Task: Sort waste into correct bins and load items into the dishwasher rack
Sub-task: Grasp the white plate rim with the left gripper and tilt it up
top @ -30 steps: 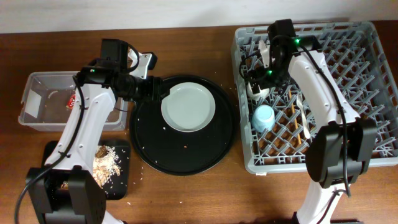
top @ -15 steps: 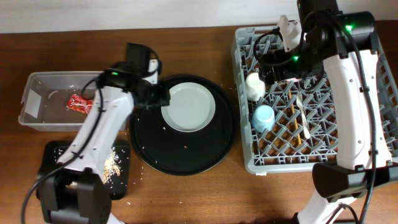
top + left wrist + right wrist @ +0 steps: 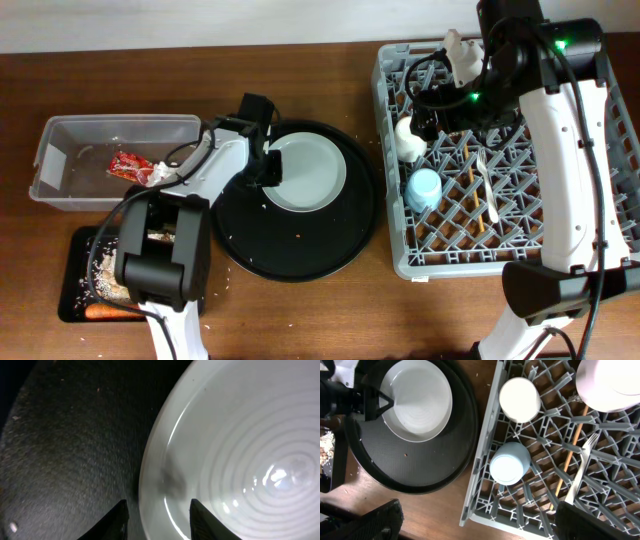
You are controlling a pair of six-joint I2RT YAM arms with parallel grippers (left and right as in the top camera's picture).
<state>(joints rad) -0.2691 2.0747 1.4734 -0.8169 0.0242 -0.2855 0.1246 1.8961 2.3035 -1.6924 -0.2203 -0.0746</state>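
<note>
The dishwasher rack (image 3: 625, 130) holds several pieces of tableware. Two cups stand upside down along its left edge, one cream-white cup (image 3: 406, 138) and one blue cup (image 3: 424, 188) next to it on the near side. One pinkish-white bowl (image 3: 607, 380) sits farther back in the rack. A single fork (image 3: 585, 460) lies on the grid to the right of the cups.

The right gripper (image 3: 479, 512) hangs over the rack's left part with its fingers spread wide and nothing between them.

Just left of the rack is one round black tray (image 3: 300, 245) carrying the one pale grey plate (image 3: 312, 172). The left gripper (image 3: 157, 520) is at the side of the plate farthest from the rack. Its two fingers (image 3: 119, 519) are apart, with the plate's rim between them.

Well left of the rack are two bins. The clear tub (image 3: 60, 135) contains one red wrapper (image 3: 128, 165) and a bit of white tissue (image 3: 160, 176). The shallow black tray (image 3: 72, 300), on the tub's near side, holds noodle scraps (image 3: 105, 272) and one carrot (image 3: 112, 311).
</note>
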